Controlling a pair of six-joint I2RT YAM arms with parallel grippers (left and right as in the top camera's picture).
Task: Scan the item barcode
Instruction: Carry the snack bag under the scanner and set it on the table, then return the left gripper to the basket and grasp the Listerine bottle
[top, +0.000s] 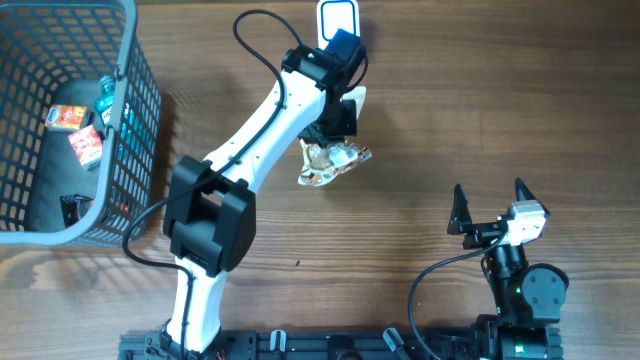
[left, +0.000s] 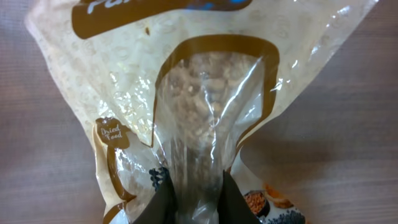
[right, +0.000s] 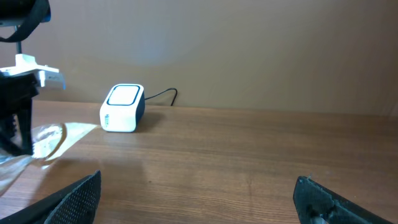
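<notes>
Dried-food bag (top: 335, 163): a clear and cream film pouch, located at the far middle of the table (top: 420, 120), just on the robot's side of the white scanner (top: 338, 15). In the overhead view the pouch is close to the scanner but not touching it. Whether it rests on the wood or hangs just above it cannot be told.

Long axis: in the left wrist view the bag (left: 205, 93) runs straight out from the claw, narrow at the pinched middle and widening to both sides of it. No barcode is visible in any view, so the face that carries it cannot be told.

Left gripper (top: 336, 122): jaws stand nearly closed, with the bunched film of the bag's middle pinched between the two dark fingers (left: 163, 205). The grip looks light.

Critical relation: the scanner lies beyond the claw, toward the far edge. The right wrist view shows the scanner (right: 122, 107) with its window on top. The printed code would therefore need to face down over that window.

Right gripper (top: 489, 197): jaws fully spread, empty, well apart from the bag. The left arm is the nearer.
</notes>
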